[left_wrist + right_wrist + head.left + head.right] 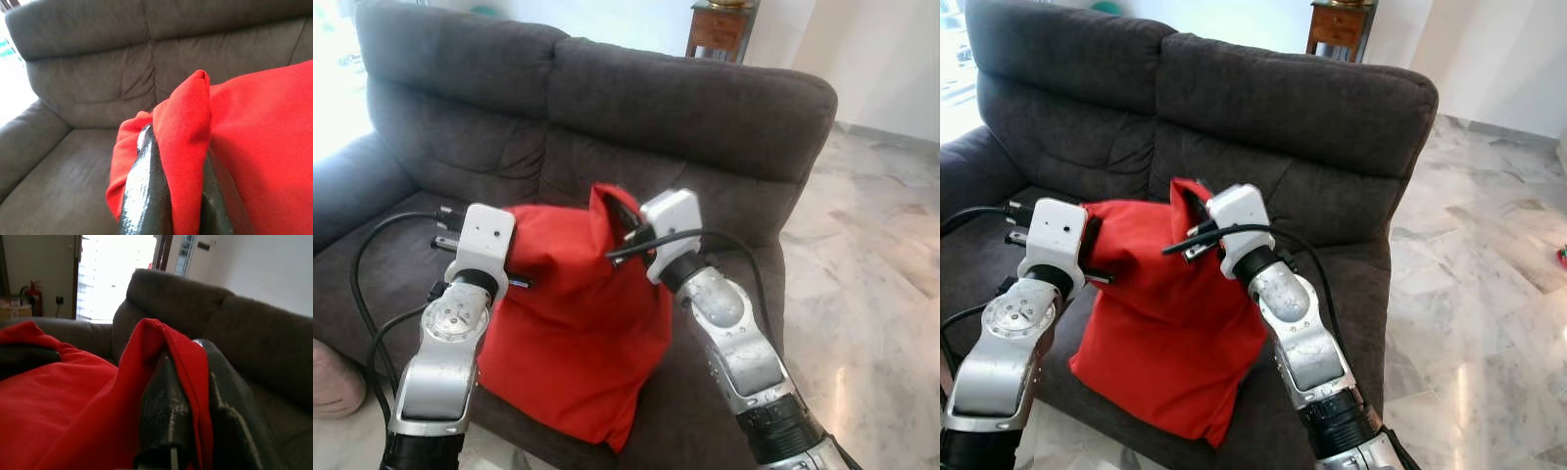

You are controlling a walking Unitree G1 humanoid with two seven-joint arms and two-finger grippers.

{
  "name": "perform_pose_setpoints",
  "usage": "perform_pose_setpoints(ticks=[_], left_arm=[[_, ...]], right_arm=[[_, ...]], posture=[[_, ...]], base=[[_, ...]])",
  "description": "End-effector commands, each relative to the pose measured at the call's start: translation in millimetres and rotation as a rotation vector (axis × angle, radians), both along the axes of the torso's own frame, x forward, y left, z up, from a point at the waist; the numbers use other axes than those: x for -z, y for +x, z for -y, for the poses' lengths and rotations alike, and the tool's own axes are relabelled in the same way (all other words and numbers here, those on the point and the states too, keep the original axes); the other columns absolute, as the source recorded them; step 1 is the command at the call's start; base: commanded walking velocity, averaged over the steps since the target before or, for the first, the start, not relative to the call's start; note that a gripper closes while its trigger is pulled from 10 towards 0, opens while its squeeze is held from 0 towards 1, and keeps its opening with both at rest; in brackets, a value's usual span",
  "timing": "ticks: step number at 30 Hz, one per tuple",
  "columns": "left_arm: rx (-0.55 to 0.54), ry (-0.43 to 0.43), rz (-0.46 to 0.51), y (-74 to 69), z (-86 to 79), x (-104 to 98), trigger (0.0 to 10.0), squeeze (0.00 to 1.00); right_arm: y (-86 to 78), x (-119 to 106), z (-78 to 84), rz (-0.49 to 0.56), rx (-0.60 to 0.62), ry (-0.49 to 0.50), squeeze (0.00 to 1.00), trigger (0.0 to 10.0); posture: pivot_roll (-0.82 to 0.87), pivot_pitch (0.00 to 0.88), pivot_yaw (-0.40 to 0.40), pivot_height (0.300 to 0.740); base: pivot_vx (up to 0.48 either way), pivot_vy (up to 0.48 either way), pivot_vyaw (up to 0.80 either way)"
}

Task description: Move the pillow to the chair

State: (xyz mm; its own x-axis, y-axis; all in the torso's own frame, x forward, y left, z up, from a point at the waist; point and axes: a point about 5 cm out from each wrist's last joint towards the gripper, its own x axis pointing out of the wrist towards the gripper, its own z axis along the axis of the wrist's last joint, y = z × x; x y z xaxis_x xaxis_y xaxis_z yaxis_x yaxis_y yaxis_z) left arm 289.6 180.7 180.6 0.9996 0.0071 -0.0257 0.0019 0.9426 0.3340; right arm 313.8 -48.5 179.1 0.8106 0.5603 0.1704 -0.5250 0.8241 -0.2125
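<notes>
- The red pillow [578, 323] hangs upright over the front of the sofa seat, its long axis running top to bottom. Its upper edge is gathered between the two arms and its lower corner droops past the front of the cushion.
- The left gripper [183, 196] is closed on a fold of the pillow's upper left corner; the left wrist view shows red cloth pinched between the two black fingers [146, 196].
- The right gripper [190, 396] is closed on the upper right corner, which stands up in a peak (the right wrist view shows cloth clamped between its fingers in the same way).
- Both arms are equally near, one at each top corner, so the pillow lies directly between and below them. My judgement is that the coming move is a shared carry, and that the two holds must stay level and keep their spacing or a corner may slip out.
- The sofa [685, 108] is dark grey, soft and two-seated, with a plump back right behind the pillow and an armrest on the robot's left.
- To the right lies pale marble floor [871, 284], open for walking; a small wooden side table [717, 27] stands against the white wall behind the sofa. I cannot pick out the chair.
</notes>
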Motion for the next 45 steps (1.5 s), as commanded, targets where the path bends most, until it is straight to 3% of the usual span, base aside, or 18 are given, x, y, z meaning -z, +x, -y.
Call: perform_pose_setpoints(ticks=[1,3,5,6,7,8,10,17,18,19,24,25,29,33,34,36,37,45], left_arm=[[-0.003,-0.014,-0.019,-1.0,0.0,3.0,10.0,0.0],[-0.021,-0.023,-0.019,-0.8,-1.9,2.9,10.0,0.0],[-0.025,-0.021,-0.019,-0.5,-2.4,2.5,10.0,1.0],[-0.024,-0.021,-0.018,-0.4,-2.3,2.4,10.0,1.0],[-0.025,-0.021,-0.016,-0.1,-2.3,2.0,10.0,1.0],[-0.027,-0.023,-0.015,0.0,-2.2,1.8,10.0,1.0],[-0.029,-0.022,-0.013,0.3,-2.1,1.2,10.0,1.0],[-0.026,-0.019,-0.007,1.2,-0.5,-0.4,10.0,1.0],[-0.026,-0.018,-0.006,1.4,-0.3,-0.7,10.0,1.0],[-0.026,-0.017,-0.004,1.6,-0.2,-1.1,10.0,1.0],[-0.023,-0.017,-0.001,2.8,1.9,-1.2,10.0,1.0],[-0.021,-0.015,-0.008,3.1,2.4,3.0,10.0,0.0],[-0.031,-0.021,-0.043,2.7,-2.8,19.2,10.0,0.0],[-0.068,0.034,-0.112,-3.1,-18.1,48.8,10.0,0.0],[-0.118,0.047,-0.176,-11.0,-33.2,73.9,10.0,0.0],[-0.134,0.053,-0.196,-14.2,-38.0,81.8,10.0,0.0],[-0.166,0.03,-0.264,-24.0,-50.0,105.3,10.0,0.0],[-0.199,0.008,-0.447,-53.4,-64.4,159.0,10.0,0.0]], right_arm=[[0.3,3.7,0.7,-0.019,0.006,-0.014,0.0,10.0],[0.5,5.8,1.0,-0.035,0.005,-0.017,0.0,10.0],[0.3,6.4,0.8,-0.042,0.003,-0.02,0.0,10.0],[0.3,6.6,0.8,-0.042,0.002,-0.02,0.0,10.0],[0.4,6.7,0.6,-0.044,0.001,-0.018,0.17,10.0],[0.5,6.7,0.6,-0.045,0.001,-0.017,0.84,10.0],[0.3,6.4,0.5,-0.043,0.0,-0.015,0.99,10.0],[1.4,5.5,2.1,-0.031,0.02,-0.016,0.93,10.0],[2.4,5.2,3.0,-0.029,0.032,-0.017,0.55,10.0],[3.5,5.0,4.2,-0.026,0.047,-0.021,0.0,10.0],[10.1,6.5,13.9,-0.029,0.12,-0.016,0.0,10.0],[14.4,8.8,22.0,-0.03,0.168,-0.017,0.0,10.0],[23.0,20.9,43.1,-0.074,0.261,-0.008,0.0,10.0],[32.5,45.4,86.5,-0.173,0.451,0.009,0.0,10.0],[32.7,66.3,118.4,-0.259,0.567,0.004,0.0,10.0],[31.7,73.0,128.3,-0.287,0.603,0.005,0.0,10.0],[23.0,97.0,153.5,-0.374,0.687,-0.039,0.0,10.0],[-12.9,150.3,199.4,-0.581,0.831,-0.156,0.0,10.0]], posture=[[0.1,0.0,-0.072,0.74],[0.1,0.0,-0.073,0.74],[0.1,0.0,-0.073,0.74],[0.1,0.0,-0.073,0.74],[0.1,0.0,-0.073,0.74],[0.1,0.0,-0.073,0.74],[0.1,0.0,-0.073,0.74],[0.1,0.0,-0.073,0.74],[0.1,0.0,-0.073,0.74],[0.1,0.0,-0.073,0.74],[0.1,0.0,-0.073,0.74],[0.1,0.0,-0.073,0.74],[0.1,0.0,-0.072,0.74],[0.1,0.0,-0.067,0.74],[0.1,0.0,-0.065,0.74],[0.1,0.0,-0.065,0.74],[0.09,0.0,-0.061,0.74],[0.09,0.0,-0.045,0.74]], base=[[0.0,0.0,0.0],[0.0,0.0,0.0],[0.0,0.0,0.0],[0.0,0.0,0.0],[0.0,0.0,0.0],[0.0,0.0,0.0],[0.0,0.0,0.0],[0.0,0.0,0.0],[0.0,0.0,0.0],[0.0,0.0,0.0],[0.0,0.0,0.0],[0.0,0.0,0.0],[0.0,0.0,0.0],[0.0,0.0,0.0],[0.0,0.0,0.0],[0.0,0.0,0.0],[0.0,0.0,0.0],[0.0,0.0,0.0]])
